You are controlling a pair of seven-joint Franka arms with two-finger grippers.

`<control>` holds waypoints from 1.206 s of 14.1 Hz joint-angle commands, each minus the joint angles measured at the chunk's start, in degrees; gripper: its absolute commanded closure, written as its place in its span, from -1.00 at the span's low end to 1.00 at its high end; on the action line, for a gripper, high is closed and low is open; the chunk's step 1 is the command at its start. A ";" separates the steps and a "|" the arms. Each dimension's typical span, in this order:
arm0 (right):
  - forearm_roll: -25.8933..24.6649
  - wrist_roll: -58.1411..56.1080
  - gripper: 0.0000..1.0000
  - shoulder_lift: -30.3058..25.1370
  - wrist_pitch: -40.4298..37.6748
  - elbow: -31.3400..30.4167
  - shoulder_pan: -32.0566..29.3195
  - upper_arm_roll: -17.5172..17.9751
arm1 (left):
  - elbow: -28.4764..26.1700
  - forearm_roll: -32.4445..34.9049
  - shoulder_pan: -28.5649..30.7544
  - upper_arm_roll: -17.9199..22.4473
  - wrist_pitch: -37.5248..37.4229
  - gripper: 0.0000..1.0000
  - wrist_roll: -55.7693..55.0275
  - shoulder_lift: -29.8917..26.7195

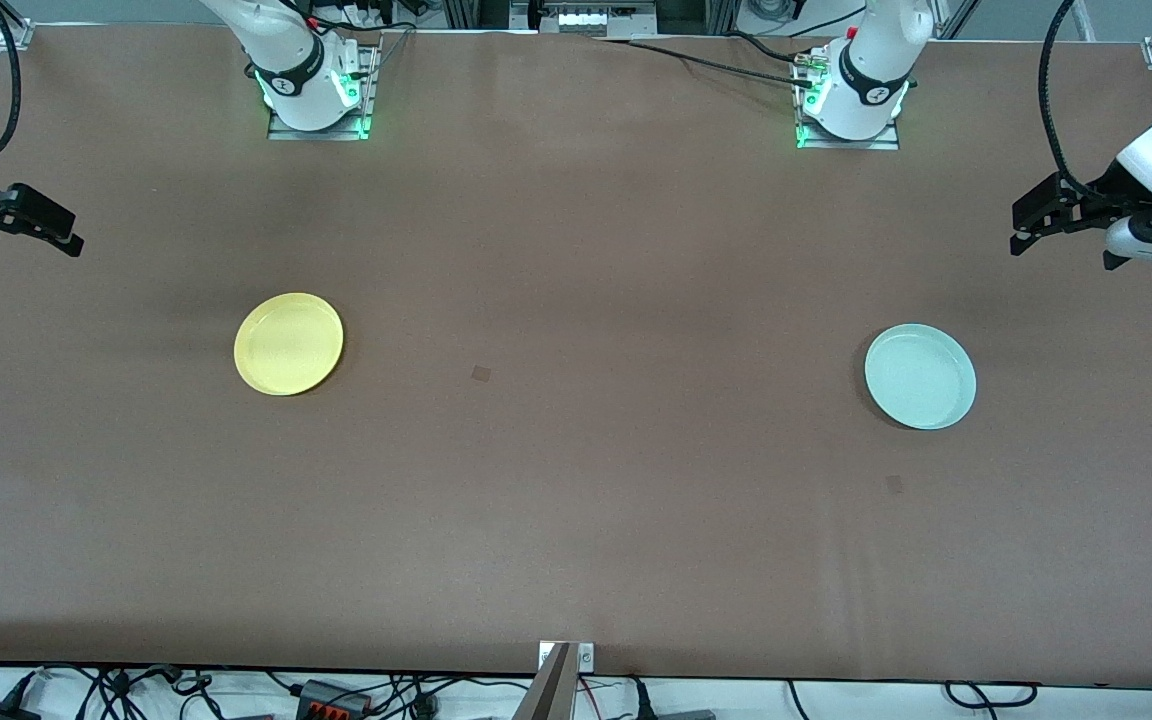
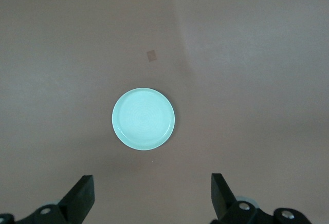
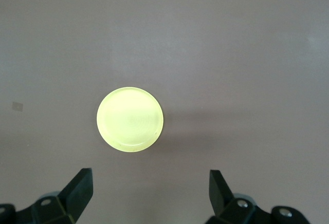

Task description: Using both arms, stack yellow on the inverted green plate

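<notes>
The yellow plate (image 1: 288, 343) lies flat on the brown table toward the right arm's end; it also shows in the right wrist view (image 3: 130, 119). The green plate (image 1: 920, 376) lies flat toward the left arm's end, hollow side up as far as I can tell; it also shows in the left wrist view (image 2: 144, 118). My right gripper (image 1: 61, 232) (image 3: 149, 175) hangs open and empty high over the table's edge at its own end, apart from the yellow plate. My left gripper (image 1: 1021, 230) hangs open and empty over the table's other end, apart from the green plate (image 2: 150, 183).
Two small dark square marks sit on the table, one (image 1: 481, 373) between the plates and one (image 1: 894, 484) nearer the front camera than the green plate. The arm bases (image 1: 316, 90) (image 1: 851, 100) stand at the table's back edge. Cables run along the near edge.
</notes>
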 commanded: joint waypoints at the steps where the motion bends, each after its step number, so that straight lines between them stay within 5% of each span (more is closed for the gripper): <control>1: -0.32 -1.06 -1.00 -0.09 -0.57 0.15 -0.58 0.20 | 1.76 0.92 0.42 -0.44 -1.31 -1.00 0.23 0.78; 17: -0.32 -1.06 -1.00 0.09 -0.22 0.15 -0.67 0.20 | 2.20 0.83 0.51 0.17 -1.13 -1.00 -0.30 2.62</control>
